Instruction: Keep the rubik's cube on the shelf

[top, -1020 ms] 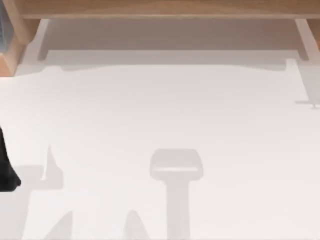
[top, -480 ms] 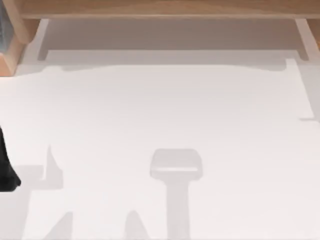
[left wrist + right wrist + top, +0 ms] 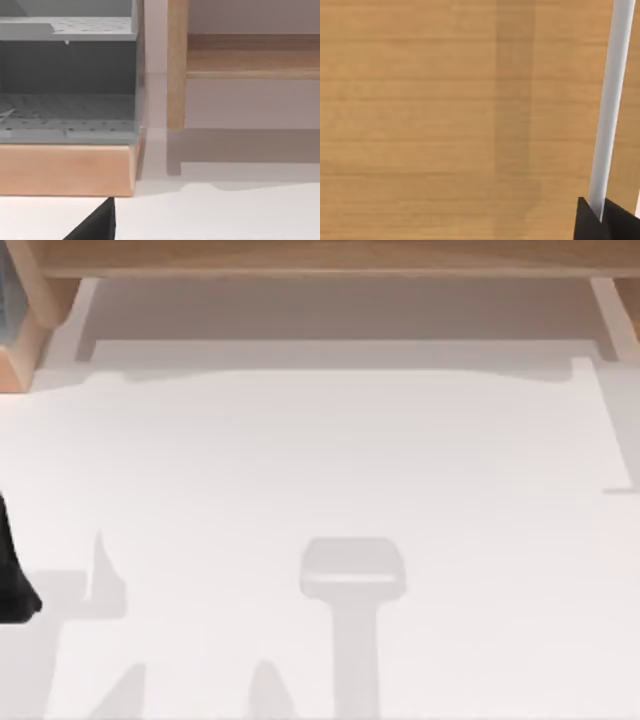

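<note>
Where the rubik's cube is lying cannot be told from these pictures. The shelf (image 3: 320, 255) is running along the far edge of the top view as a long light-brown plank, as wide as the white table (image 3: 320, 470), and it is casting a soft grey band of shadow on the tabletop beneath it.

The left wrist view is adding what the top view is flattening: a square-edged wooden post (image 3: 176, 65) is standing upright on the table and carrying the plank (image 3: 250, 57) raised above the surface, with open space under it. Beside that post, a grey cabinet (image 3: 67, 80) with perforated, dotted trays is sitting on a thick pale wooden base (image 3: 65, 167). The top view is catching just a corner of that base (image 3: 15, 365) at its left edge.

The right wrist view is looking closely at smooth wood (image 3: 445, 120) with fine straight grain lines, and a darker band of shadow is crossing it. A narrow pale strip (image 3: 610, 100) is running along one side.

The left arm (image 3: 12, 570) is sitting as a dark shape at the table's left edge. A black wedge of the left gripper (image 3: 97, 225) is poking into its own wrist view, and a black corner of the right gripper (image 3: 602, 225) is doing likewise over the wood. Whether either gripper is open or closed, I cannot tell.
</note>
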Tool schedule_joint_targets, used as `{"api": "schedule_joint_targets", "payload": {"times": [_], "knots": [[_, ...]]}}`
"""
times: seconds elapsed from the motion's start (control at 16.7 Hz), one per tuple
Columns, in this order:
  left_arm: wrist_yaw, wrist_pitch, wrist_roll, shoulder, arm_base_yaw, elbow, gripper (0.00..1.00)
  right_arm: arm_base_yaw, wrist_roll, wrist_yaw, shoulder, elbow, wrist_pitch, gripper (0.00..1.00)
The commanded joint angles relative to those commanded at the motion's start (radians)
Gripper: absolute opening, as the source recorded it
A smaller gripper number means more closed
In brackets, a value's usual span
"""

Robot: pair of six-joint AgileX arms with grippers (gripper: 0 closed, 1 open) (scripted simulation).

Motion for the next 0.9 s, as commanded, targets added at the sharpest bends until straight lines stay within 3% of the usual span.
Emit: {"api": "schedule_joint_targets", "payload": {"times": [0.66, 0.9], "knots": [[0.0, 0.0, 0.0, 0.0, 0.0, 0.0, 1.0, 0.0, 0.0, 0.0, 0.0, 0.0, 0.0, 0.98], [0.0, 0.0, 0.0, 0.0, 0.0, 0.0, 1.0, 0.0, 0.0, 0.0, 0.0, 0.0, 0.0, 1.0]]}}
